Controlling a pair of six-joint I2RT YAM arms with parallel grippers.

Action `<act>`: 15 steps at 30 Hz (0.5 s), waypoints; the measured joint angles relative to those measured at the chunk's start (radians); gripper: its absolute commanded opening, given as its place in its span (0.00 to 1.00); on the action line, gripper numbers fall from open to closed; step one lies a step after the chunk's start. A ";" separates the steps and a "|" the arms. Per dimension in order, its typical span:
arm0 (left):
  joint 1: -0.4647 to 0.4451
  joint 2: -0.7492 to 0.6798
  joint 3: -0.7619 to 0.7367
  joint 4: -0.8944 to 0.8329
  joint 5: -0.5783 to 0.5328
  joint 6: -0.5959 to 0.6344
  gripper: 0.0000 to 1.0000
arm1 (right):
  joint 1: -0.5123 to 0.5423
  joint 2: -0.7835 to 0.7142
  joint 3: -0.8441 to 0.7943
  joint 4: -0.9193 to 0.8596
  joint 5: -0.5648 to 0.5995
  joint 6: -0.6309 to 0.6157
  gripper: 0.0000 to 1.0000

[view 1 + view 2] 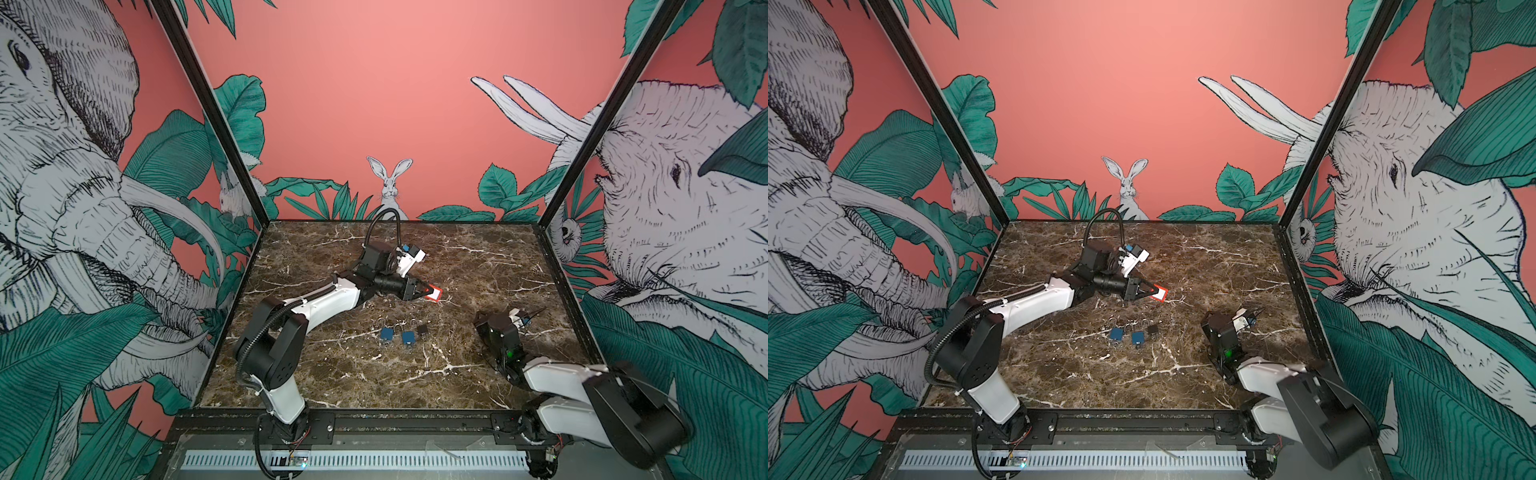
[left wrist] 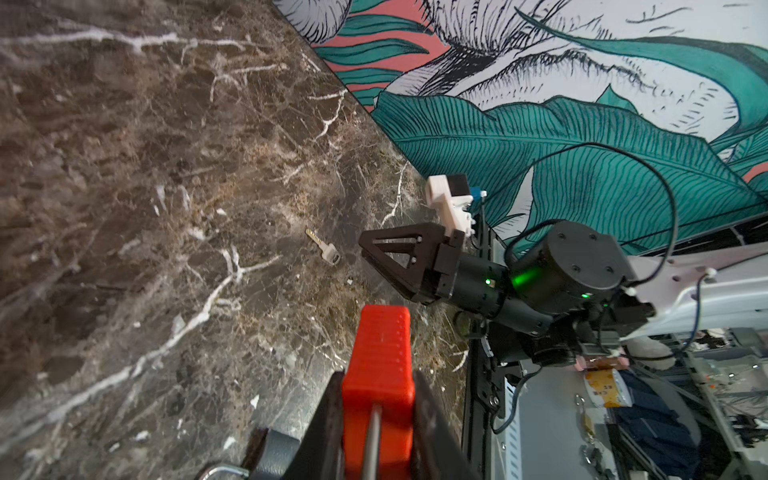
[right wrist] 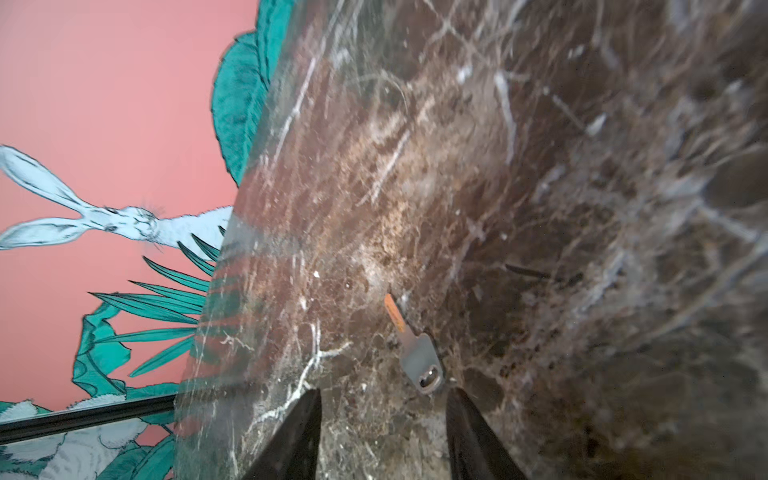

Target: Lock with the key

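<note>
Near the centre of both top views, the red padlock [image 1: 434, 294] is clamped in the left gripper [image 1: 427, 292] above the table [image 1: 353, 386]. At lower centre, three spare padlocks [image 1: 409, 337], two blue and one black, are left lying close together on the table. The key [image 3: 417, 353] lies flat on the table at lower centre of the right wrist view, just ahead of the right gripper [image 3: 384, 392], whose jaws are spread and hold nothing. The key is judged light, thin, stiff and likely to skid on the polished stone. It is best taken by its broad head, with the blade left free. Its long axis is laid from lower right to upper left of that frame, with the head nearest the jaws and the blade pointed away from them. In the top views the key cannot be made out.
</note>
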 measured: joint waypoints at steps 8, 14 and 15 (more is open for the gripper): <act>-0.087 0.243 0.314 -0.294 -0.010 0.225 0.00 | -0.003 -0.427 0.119 -0.433 0.003 -0.238 0.46; -0.139 0.319 0.364 -0.398 0.019 0.284 0.00 | -0.007 -0.346 0.152 -0.437 -0.223 -0.407 0.46; -0.143 0.332 0.392 -0.437 0.024 0.309 0.00 | -0.007 -0.339 0.153 -0.441 -0.255 -0.425 0.46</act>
